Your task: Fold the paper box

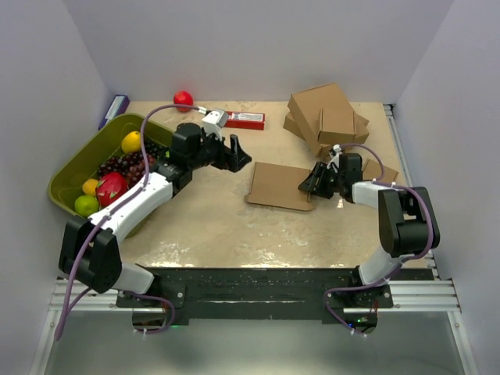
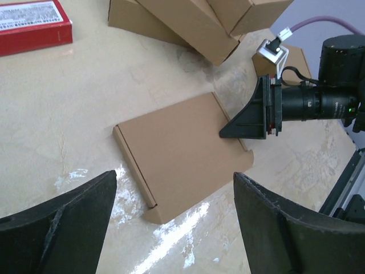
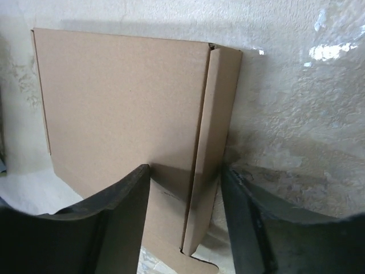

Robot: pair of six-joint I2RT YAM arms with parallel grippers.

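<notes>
A glossy beige, marble-patterned table (image 1: 211, 226) is catching light in pale streaks, and plain white walls (image 1: 258, 47) are closing it in at the back and both sides. The paper box (image 1: 280, 186) is lying flat near the table's middle, one narrow side flap folded over along its right edge. The broadest bare stretch is running between it and the near edge. The left end effector (image 1: 238, 156) is hovering just left of the box, released, fingers spread wide with nothing between them. The right end effector (image 1: 307, 184) is straddling that folded flap, fingers apart; I cannot tell whether it is gripping. A stack of brown cardboard boxes (image 1: 324, 113) is crowding the far right corner and a green fruit bin (image 1: 78, 156) the left edge. A red package (image 2: 31, 23) is showing a white label, its print too small to read.
</notes>
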